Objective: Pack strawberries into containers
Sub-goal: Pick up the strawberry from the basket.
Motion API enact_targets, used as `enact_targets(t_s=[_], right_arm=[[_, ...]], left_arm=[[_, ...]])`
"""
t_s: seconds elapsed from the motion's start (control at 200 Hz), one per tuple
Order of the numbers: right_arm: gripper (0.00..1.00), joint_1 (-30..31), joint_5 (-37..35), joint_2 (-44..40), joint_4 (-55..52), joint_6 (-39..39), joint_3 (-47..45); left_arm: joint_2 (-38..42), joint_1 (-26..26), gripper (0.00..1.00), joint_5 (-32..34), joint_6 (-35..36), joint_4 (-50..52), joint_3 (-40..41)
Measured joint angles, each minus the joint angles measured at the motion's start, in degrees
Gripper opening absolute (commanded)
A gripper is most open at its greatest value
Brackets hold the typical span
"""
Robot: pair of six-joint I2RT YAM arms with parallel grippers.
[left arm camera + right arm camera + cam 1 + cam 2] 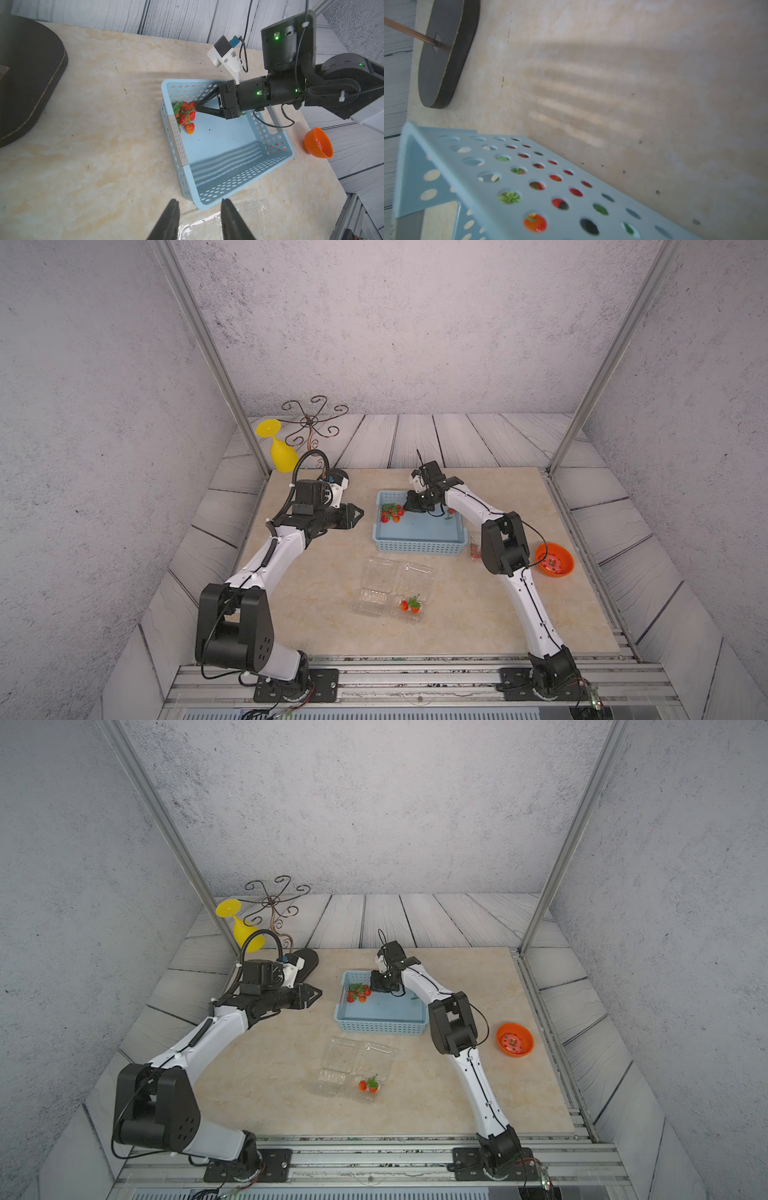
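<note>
Against right claw [196, 108], strawberries [185, 116], basket [176, 137] corner

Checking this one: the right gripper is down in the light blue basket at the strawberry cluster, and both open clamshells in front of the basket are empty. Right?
Not quite. Only one open clamshell is empty; the other clamshell holds strawberries, as both top views show. The right gripper is indeed in the light blue basket at the strawberry cluster.
</note>
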State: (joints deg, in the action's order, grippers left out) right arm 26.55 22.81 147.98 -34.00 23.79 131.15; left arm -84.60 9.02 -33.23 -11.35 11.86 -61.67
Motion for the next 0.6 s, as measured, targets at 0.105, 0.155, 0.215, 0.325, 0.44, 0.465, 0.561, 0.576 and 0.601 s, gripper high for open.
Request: enact_targets(t_s=[0.105, 0.155, 0.215, 0.325, 0.44, 0.465, 0.561, 0.576, 0.601], right_arm=[[0.03, 0.0, 0.2, 0.0, 0.0, 0.0, 0.0], [0.00, 0.0, 0.3, 0.0, 0.0, 0.1, 0.0], [0.00, 0.0, 0.4, 0.0, 0.0, 0.1, -0.1], [0.00, 0.0, 0.7, -0.2, 0.5, 0.0, -1.4], [0.00, 0.0, 0.9, -1.3, 1.1, -0.1, -5.2], [0.00, 0.0, 1.0, -1.9, 1.6, -0.3, -6.1], [0.00, 0.0, 1.1, -5.1, 1.6, -0.4, -9.8], [0.00, 0.0, 1.2, -5.4, 1.6, -0.5, -10.3], [0.00, 0.0, 1.2, -6.4, 1.6, -0.5, -11.2]], left_arm=[[0.0, 0.0, 0.38, 0.0, 0.0, 0.0, 0.0], [0.0, 0.0, 0.37, 0.0, 0.0, 0.0, 0.0], [0.0, 0.0, 0.37, 0.0, 0.0, 0.0, 0.0], [0.0, 0.0, 0.37, 0.0, 0.0, 0.0, 0.0], [0.0, 0.0, 0.38, 0.0, 0.0, 0.0, 0.0], [0.0, 0.0, 0.37, 0.0, 0.0, 0.0, 0.0], [0.0, 0.0, 0.38, 0.0, 0.0, 0.0, 0.0], [0.0, 0.0, 0.37, 0.0, 0.0, 0.0, 0.0], [0.0, 0.0, 0.37, 0.0, 0.0, 0.0, 0.0]])
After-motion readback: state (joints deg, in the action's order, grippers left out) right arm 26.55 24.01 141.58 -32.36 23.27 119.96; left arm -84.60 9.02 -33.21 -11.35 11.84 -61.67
